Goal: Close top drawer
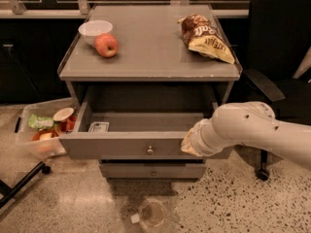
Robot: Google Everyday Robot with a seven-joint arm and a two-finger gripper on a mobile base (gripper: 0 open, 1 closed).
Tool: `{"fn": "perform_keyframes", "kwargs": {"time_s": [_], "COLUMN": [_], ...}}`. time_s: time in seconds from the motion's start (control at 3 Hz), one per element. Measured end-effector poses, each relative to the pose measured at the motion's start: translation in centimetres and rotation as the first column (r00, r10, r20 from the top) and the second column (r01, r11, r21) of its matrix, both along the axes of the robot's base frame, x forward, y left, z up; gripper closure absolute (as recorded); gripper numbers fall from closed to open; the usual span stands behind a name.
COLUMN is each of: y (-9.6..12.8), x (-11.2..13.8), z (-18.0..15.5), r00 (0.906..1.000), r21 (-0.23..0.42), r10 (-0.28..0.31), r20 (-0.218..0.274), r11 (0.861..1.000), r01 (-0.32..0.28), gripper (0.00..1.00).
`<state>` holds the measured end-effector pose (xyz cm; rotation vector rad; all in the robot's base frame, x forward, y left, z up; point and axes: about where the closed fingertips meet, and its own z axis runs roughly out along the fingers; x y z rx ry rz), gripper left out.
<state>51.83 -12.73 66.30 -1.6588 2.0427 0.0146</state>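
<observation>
The gripper (188, 143) is sitting at the end of the pale arm (252, 130), which is reaching in from the right. It is pressing against the right part of the drawer (112, 147) front, below the table's front-right corner; whether it is open or closed cannot be told. The drawer is standing pulled out past the table's front edge. Its long axis is running left to right along that edge, its open top is facing up, and its flat front is pointing away from the table. The knob (149, 150) is showing at the middle of the front, just left of the gripper. Inside, a small white card (98, 126) is lying in the front-left corner, and the rest of the drawer floor is showing bare grey. A lower drawer (170, 170) is sitting shut beneath, set back under the open one. On the table (150, 52), a bowl (95, 30) and an apple (107, 45) are resting touching each other near the back-left corner, and a chip bag (206, 38) is lying near the back-right corner. On the floor, left of the table's left edge, a clear bin (24, 141) is holding food scraps, just beside the drawer's left end. A dark chair (277, 57) is standing close to the right edge, behind the arm. In front of the drawer, speckled floor (233, 203) is lying open.
</observation>
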Motion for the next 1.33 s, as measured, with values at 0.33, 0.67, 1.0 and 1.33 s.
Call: {"fn": "perform_keyframes", "kwargs": {"time_s": [0.33, 0.67, 1.0, 1.33], "y": [0.3, -0.2, -1.1, -1.5], "x": [2.0, 3.7, 5.2, 6.6], "z": [-1.3, -1.7, -1.8, -1.8], "r00": [0.9999, 0.9990, 0.9974, 0.9964], "r21": [-0.015, -0.022, -0.025, -0.029], "r10": [-0.010, -0.043, -0.072, -0.083], "r20": [-0.013, -0.010, -0.008, -0.012], "r11": [1.000, 0.999, 0.997, 0.996], "r01": [0.010, 0.043, 0.072, 0.083], "gripper": [0.81, 0.58, 0.35, 0.11]}}
